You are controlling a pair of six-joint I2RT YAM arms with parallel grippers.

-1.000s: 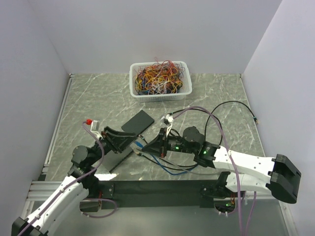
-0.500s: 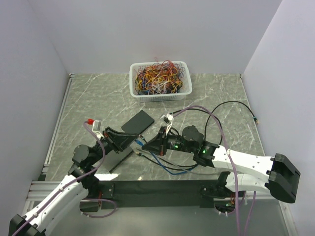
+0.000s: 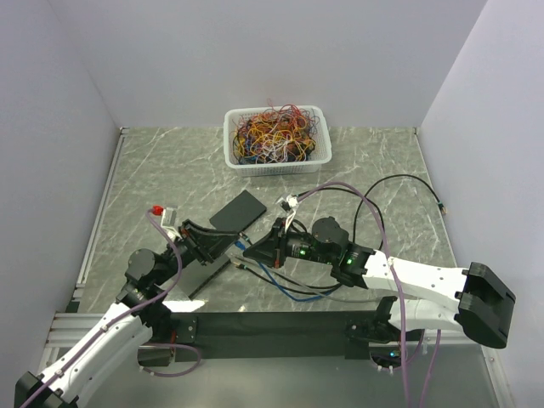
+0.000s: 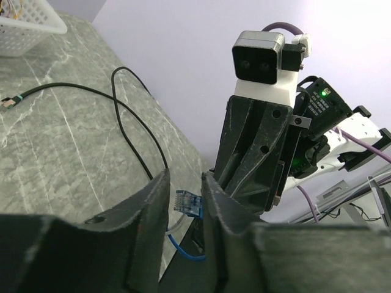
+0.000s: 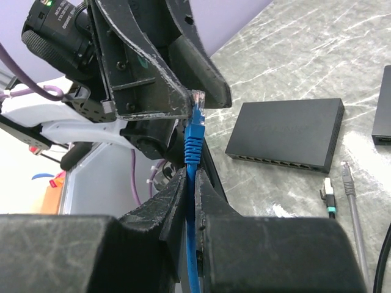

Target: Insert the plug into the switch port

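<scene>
Over the last second the right gripper, its fingers pressed onto the blue cable just below the plug, has carried the plug slightly toward the back. It now stands between the fingers of the left gripper, which have narrowed around it, though a sliver of gap leaves it unclear whether they pinch it. The plug hangs over the tabletop's near edge, left of centre, apart from the switch lying flat toward the middle, so this looks like a regrip, with insertion not begun.

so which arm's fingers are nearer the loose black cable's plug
right. its fingers, gripping the blue cable, sit left of that plug; the left arm's fingers are further left.
</scene>
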